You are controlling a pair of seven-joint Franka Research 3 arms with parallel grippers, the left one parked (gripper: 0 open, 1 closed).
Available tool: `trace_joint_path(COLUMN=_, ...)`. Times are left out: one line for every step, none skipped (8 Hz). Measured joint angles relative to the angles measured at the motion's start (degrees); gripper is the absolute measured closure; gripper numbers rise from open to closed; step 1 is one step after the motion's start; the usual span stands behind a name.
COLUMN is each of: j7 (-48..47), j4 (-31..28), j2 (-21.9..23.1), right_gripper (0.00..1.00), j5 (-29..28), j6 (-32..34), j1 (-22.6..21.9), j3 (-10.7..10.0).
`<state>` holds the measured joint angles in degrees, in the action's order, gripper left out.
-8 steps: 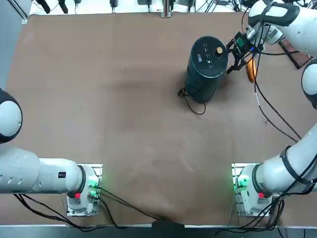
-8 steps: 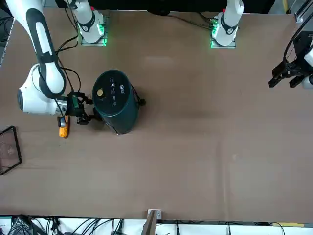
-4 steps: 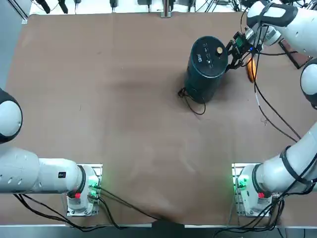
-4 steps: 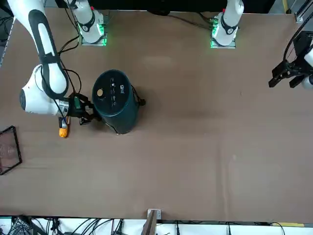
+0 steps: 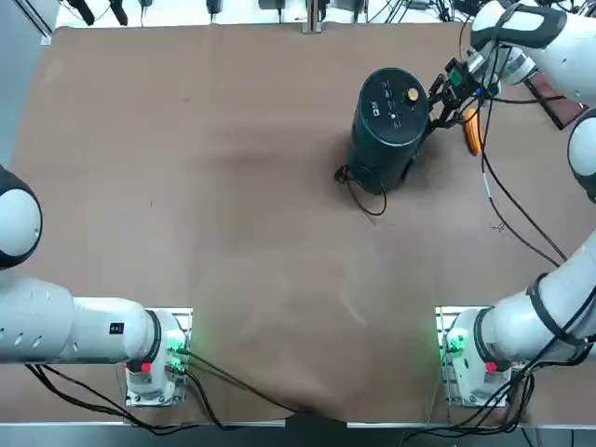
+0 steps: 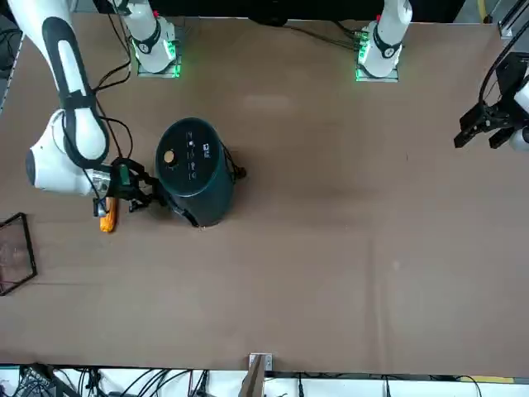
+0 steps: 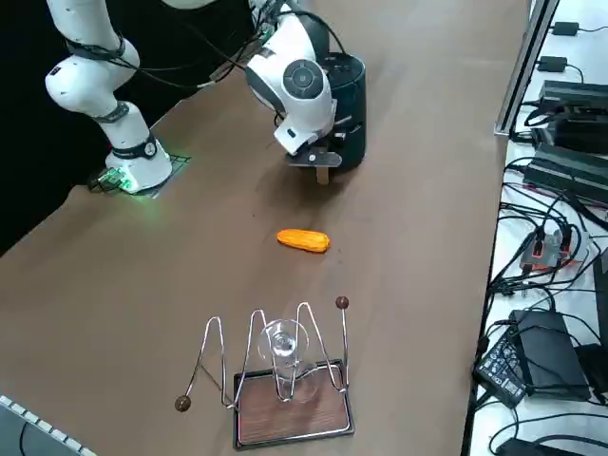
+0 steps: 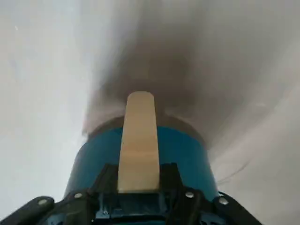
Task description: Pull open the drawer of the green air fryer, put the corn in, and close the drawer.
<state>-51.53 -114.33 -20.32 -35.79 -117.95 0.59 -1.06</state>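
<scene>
A second ago the right gripper (image 5: 438, 101) stood open beside the fryer (image 5: 386, 126); now its fingers (image 8: 171, 180) are clenched on the drawer's handle (image 8: 138, 143), a pale wooden tab sticking out from the fryer's side. The drawer (image 7: 334, 150) has come out slightly and the fryer has not shifted.

The fryer stands upright in the far right part of the table (image 5: 233, 205), its cord (image 5: 363, 196) curling on the near side. The corn (image 5: 473, 130) lies flat, unmoved, just right of the gripper, between it and the table's right edge, under the arm's cable in the top view. A wire rack (image 7: 275, 366) holding a glass (image 7: 283, 344) sits at the right edge, beyond the corn, well apart from the fryer.
</scene>
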Motion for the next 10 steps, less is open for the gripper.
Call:
trace_joint_path(j7=0.2, j4=0.3, j2=0.0, right_gripper=0.53, j5=0.7, j6=0.1, j1=1.1, j3=0.0)
trace_joint_path(j7=0.3, j4=0.7, j2=0.0, right_gripper=0.53, j5=1.4, j6=0.1, j1=2.0, j3=-0.1)
trace_joint_path(j7=0.3, j4=0.9, j2=0.0, right_gripper=0.53, j5=1.8, j6=0.0, j1=2.8, j3=-0.2)
trace_joint_path(j7=0.3, j4=1.3, j2=0.0, right_gripper=0.53, j5=2.2, j6=-0.1, j1=3.4, j3=-0.3)
trace_joint_path(j7=0.3, j4=1.7, j2=0.0, right_gripper=0.53, j5=2.6, j6=-0.2, j1=4.0, j3=-0.3)
trace_joint_path(j7=0.3, j4=2.0, j2=0.0, right_gripper=0.53, j5=2.7, j6=-0.2, j1=4.4, j3=-0.3)
trace_joint_path(j7=0.3, j4=2.0, j2=-0.1, right_gripper=0.53, j5=2.8, j6=-0.2, j1=4.6, j3=-0.3)
trace_joint_path(j7=0.3, j4=2.0, j2=-0.4, right_gripper=0.51, j5=2.9, j6=-0.3, j1=4.6, j3=-0.3)
trace_joint_path(j7=0.3, j4=2.0, j2=-0.7, right_gripper=0.5, j5=3.0, j6=-0.4, j1=4.6, j3=-0.2)
trace_joint_path(j7=0.3, j4=2.1, j2=-1.1, right_gripper=0.43, j5=3.0, j6=-0.4, j1=4.5, j3=-0.2)
